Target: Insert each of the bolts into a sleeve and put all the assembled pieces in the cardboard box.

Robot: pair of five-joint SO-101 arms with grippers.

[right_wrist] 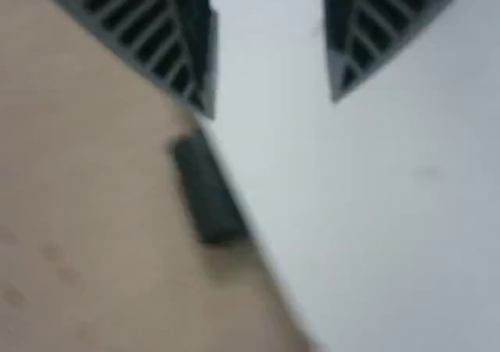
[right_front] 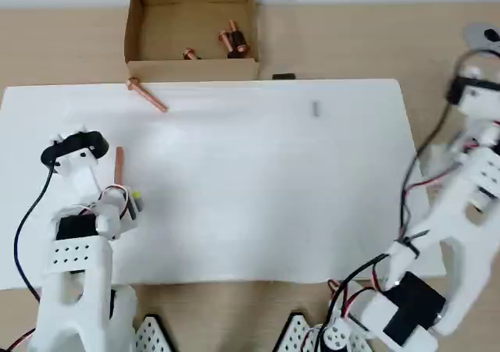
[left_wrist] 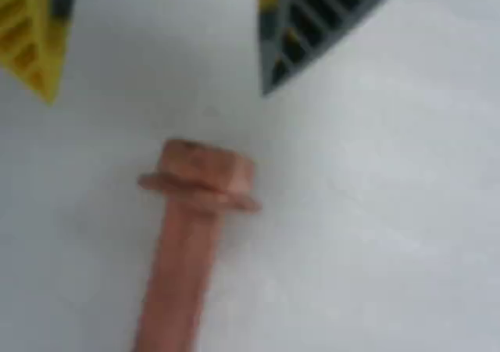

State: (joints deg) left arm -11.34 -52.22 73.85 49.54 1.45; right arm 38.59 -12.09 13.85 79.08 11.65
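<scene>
As seen down the left wrist: left gripper (left_wrist: 156,93) released, jaws parted wide, nothing between them. Copper flange bolt (left_wrist: 195,235) flat on the white mat (left_wrist: 406,235), just ahead of the jaw tips and within the line of the gap, touching neither. Hex head toward the jaws, long axis running straight away from them. Judged much the nearer arm for this bolt. Right gripper (right_wrist: 269,94) likewise released and empty. Dark sleeve (right_wrist: 207,188) just beyond one jaw tip, off to that side of the gap, lying along the mat's edge on the wooden table (right_wrist: 78,250). Second loose bolt (right_front: 147,94) well apart from both sets of jaws, close by the cardboard box (right_front: 137,40). Inside the box: a few sleeved bolts (right_front: 233,40), gathered toward one wall. Likely next: close on the shank, carry to a sleeve.
</scene>
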